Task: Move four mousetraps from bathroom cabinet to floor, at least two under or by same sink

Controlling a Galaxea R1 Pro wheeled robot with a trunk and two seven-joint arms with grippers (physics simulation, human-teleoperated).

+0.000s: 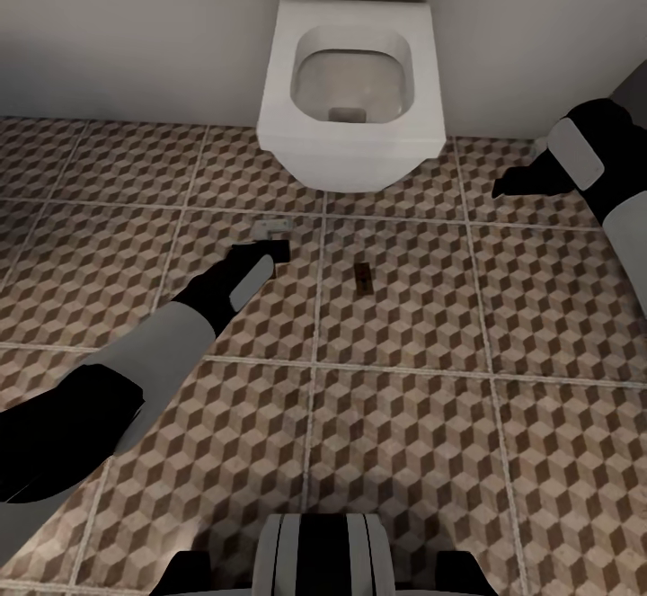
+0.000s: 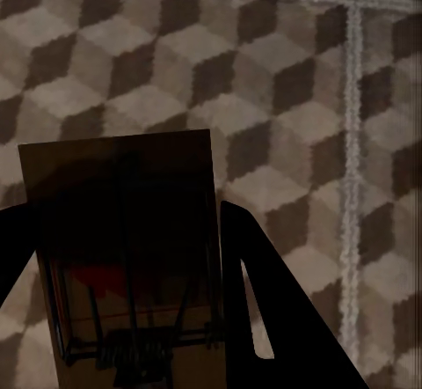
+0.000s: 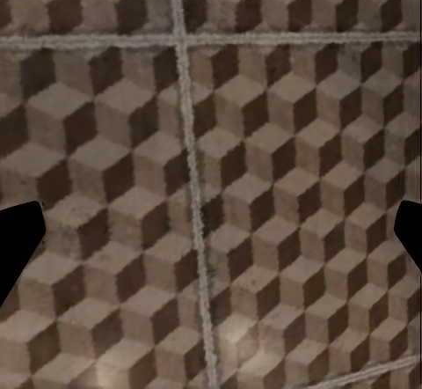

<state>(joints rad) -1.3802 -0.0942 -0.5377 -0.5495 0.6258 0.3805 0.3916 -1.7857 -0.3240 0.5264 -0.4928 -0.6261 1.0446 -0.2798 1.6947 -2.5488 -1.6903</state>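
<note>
Bathroom floor (image 1: pixel 404 452): square tiles printed with a brown, beige and white cube pattern, pale grout lines between them; it spreads from the wall to the robot's base.
Wall (image 1: pixel 135 30): plain grey, meeting the floor behind the toilet.
Toilet (image 1: pixel 352 75): white, with its bowl open and empty, standing against the wall; its front rim overhangs the tiles just beyond the two arms.
Left arm (image 1: pixel 135 353): grey and black, reaching forward and low over the floor toward the toilet's front.
Right arm (image 1: pixel 593 164): raised at the head view's right edge, well apart from the left one.
Left gripper (image 1: pixel 261 250): its two dark fingers (image 2: pixel 264 301) close on a mousetrap from either side, clamped against the board's long edges.
Right gripper (image 1: pixel 514 182): holds nothing, its fingers spread wide, only the black tips (image 3: pixel 18 239) at the two sides of its wrist view, bare tile between them.
Held mousetrap (image 2: pixel 132 248): a dark brown board with thin wire parts and a red patch, carried above the tiles; in the head view it is a small pale-and-dark shape at the fingertips.
Loose mousetrap (image 1: pixel 362 278): a small dark brown board lying flat on the floor, in front of the toilet, near the left gripper but apart from it.
</note>
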